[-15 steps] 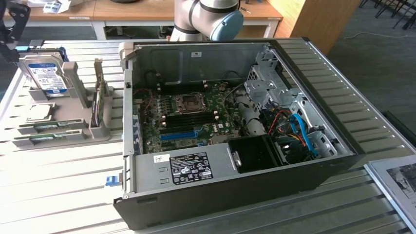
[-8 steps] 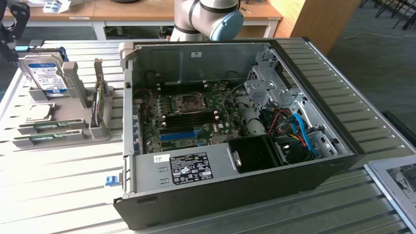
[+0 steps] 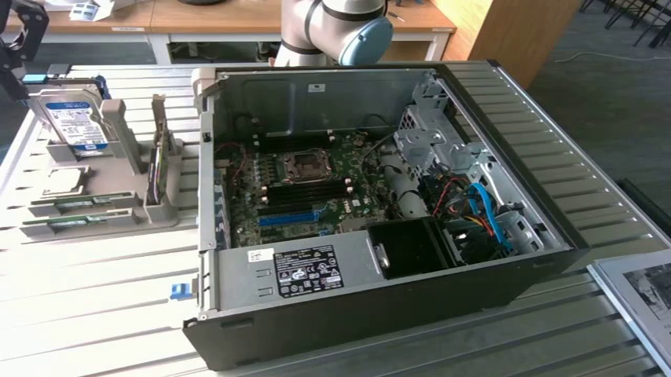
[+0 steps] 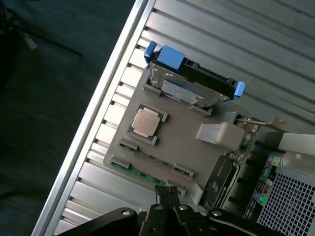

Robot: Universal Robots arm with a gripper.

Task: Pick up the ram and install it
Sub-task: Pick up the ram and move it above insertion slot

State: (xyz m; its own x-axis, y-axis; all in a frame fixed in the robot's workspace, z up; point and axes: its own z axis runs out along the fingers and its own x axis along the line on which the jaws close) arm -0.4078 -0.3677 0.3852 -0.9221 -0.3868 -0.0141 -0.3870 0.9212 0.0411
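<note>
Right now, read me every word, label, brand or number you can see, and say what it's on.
Nothing is legible.
Blue-and-white label on the upright silver hard drive: too small.
Black label with white print on the grey metal power supply: too small.
Small white sticker beside that label: too small.

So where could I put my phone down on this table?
The biggest bare patch of table lies on the near side of the grey parts holder, on the exterior view's left of the open computer case. A narrower strip runs along the case's other side, beyond a printed sheet. The holder, with its hard drive, and the case's inside are crowded.
</note>
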